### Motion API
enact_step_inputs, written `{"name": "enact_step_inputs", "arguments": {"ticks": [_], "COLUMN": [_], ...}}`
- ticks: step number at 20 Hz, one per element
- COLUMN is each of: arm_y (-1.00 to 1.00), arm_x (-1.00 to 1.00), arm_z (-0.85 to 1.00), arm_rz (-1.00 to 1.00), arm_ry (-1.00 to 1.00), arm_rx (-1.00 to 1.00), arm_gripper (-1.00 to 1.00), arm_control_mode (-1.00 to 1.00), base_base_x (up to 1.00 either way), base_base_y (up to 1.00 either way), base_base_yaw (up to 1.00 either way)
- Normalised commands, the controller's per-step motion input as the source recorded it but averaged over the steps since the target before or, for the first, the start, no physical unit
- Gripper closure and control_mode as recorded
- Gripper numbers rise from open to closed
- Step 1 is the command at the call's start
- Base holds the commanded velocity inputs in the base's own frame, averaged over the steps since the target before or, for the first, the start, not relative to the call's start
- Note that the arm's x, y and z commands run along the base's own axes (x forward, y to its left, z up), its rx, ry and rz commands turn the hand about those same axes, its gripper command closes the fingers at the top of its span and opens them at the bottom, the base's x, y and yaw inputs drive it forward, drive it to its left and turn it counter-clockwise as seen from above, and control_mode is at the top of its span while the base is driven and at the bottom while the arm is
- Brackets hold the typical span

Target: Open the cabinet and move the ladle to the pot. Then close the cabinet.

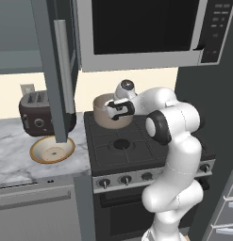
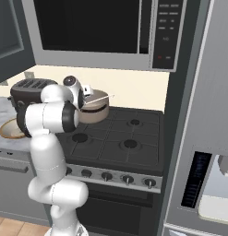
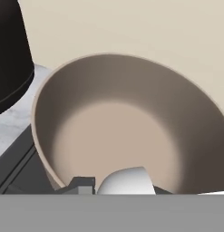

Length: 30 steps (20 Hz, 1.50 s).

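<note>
The cabinet [image 1: 54,70] door hangs open at the upper left of the left base view, so opening is done and closing remains. The pot [image 1: 110,114] sits on the stove's [image 1: 137,146] back-left burner, mid-frame. The gripper [image 1: 119,109] hovers at its rim, fingers closed on the ladle [image 3: 126,180], whose pale bowl shows at the bottom of the hand view over the pot's hollow; release looks to be left. A dark toaster [image 1: 37,113] and a yellow-rimmed bowl [image 1: 53,149] stand left of the stove; the open door edge hangs beside them.
</note>
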Motion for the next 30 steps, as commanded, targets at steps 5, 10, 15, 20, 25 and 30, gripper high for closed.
{"name": "enact_step_inputs", "arguments": {"ticks": [5, 10, 15, 20, 25, 30], "arm_y": [0.00, 0.01, 0.00, 0.07, 0.00, 0.00], "arm_x": [0.00, 0.02, 0.14, 0.27, 0.24, 0.14], "arm_z": [0.01, 0.06, 0.00, 0.00, 0.00, 0.00], "arm_rz": [0.00, 0.00, 0.00, 0.00, 0.00, 0.00], "arm_ry": [0.00, 0.01, 0.02, 0.00, -0.01, 0.00], "arm_rx": [0.00, 0.00, 0.00, 0.00, 0.00, 0.00], "arm_gripper": [1.00, 1.00, 1.00, 1.00, 1.00, 1.00], "arm_control_mode": [-1.00, -1.00, -1.00, -1.00, -1.00, -1.00], "base_base_x": [0.00, 0.00, 0.00, 0.00, 0.00, 0.00], "base_base_y": [0.00, 0.00, 0.00, 0.00, 0.00, 0.00], "base_base_yaw": [0.00, 0.00, 0.00, 0.00, 0.00, 0.00]}}
